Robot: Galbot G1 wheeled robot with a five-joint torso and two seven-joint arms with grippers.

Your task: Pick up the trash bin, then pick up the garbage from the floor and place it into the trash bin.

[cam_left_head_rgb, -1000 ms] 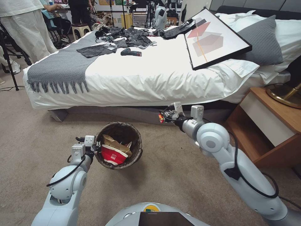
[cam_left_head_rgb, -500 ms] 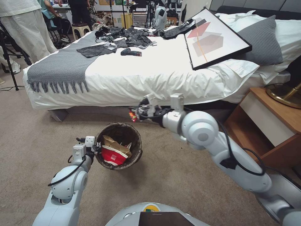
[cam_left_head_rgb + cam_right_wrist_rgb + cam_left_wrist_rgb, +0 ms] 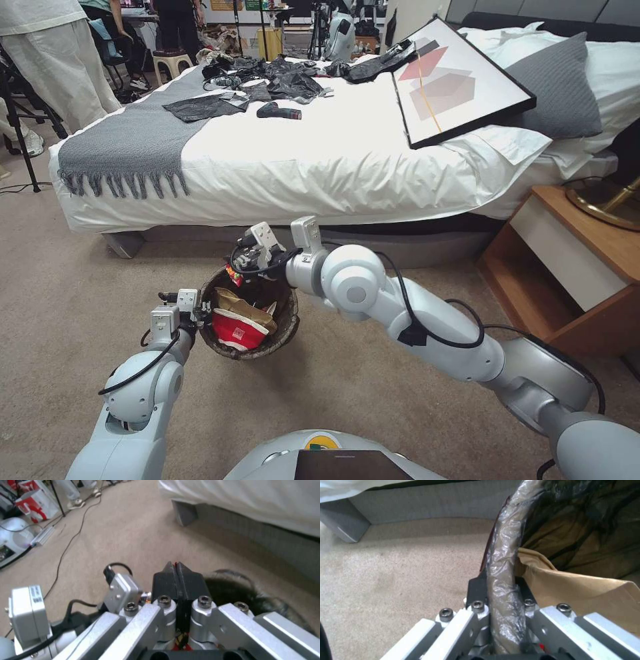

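Moved: right end effector point(image 3: 235, 265) has swung from beside the bed across to the rim of the small round bag-lined trash bin point(image 3: 288, 319); pressed together on a red-and-yellow snack wrapper point(image 3: 231, 275)
Left end effector point(image 3: 202, 311): pinching the bin's rim; bin held off the beige carpet point(image 3: 60, 280)
Inside: red-and-white crushed paper cup point(image 3: 235, 329); tan paper scrap point(image 3: 244, 308)

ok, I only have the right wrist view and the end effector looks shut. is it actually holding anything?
Observer: Yes. The head view shows the right end effector pinching a small red and yellow wrapper at the far rim of the trash bin.
Operator: Bin held?
Observer: Yes. In the left wrist view, the left end effector is clamped on the bag-covered rim.
Operator: Contents?
Observer: A red-and-white cup and tan paper.
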